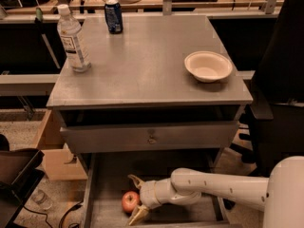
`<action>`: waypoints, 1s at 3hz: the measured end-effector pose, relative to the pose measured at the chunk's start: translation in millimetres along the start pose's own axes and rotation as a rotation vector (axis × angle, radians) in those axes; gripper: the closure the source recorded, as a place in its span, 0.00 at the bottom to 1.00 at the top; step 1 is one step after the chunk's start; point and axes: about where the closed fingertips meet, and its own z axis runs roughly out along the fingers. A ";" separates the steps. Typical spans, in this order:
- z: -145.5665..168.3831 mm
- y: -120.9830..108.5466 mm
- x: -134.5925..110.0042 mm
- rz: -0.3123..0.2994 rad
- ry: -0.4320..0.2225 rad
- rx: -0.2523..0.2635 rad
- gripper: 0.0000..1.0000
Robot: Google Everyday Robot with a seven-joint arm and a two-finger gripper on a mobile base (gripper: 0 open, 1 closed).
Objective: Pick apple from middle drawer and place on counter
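Note:
The apple (pixel 128 201), small and red, lies on the floor of the open drawer (pixel 107 175) at the bottom of the grey cabinet. My gripper (pixel 136 197) reaches into the drawer from the right on a white arm. It is open, with one tan finger (pixel 136 180) just behind the apple and the other in front of it. The apple sits between the fingertips and rests on the drawer floor. The counter (pixel 142 61) is the flat grey cabinet top above.
On the counter stand a clear water bottle (pixel 72 38) at the left, a blue can (pixel 113 16) at the back and a white bowl (pixel 208 66) at the right. A closed drawer front with a knob (pixel 151 138) is above the open drawer. A cardboard box (pixel 52 156) stands at the left.

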 end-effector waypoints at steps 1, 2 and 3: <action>1.4 -1.0 7.2 0.016 0.016 0.005 0.00; 2.6 -1.6 14.0 0.033 0.030 0.009 0.00; 4.5 -0.2 13.0 0.032 0.028 0.005 0.25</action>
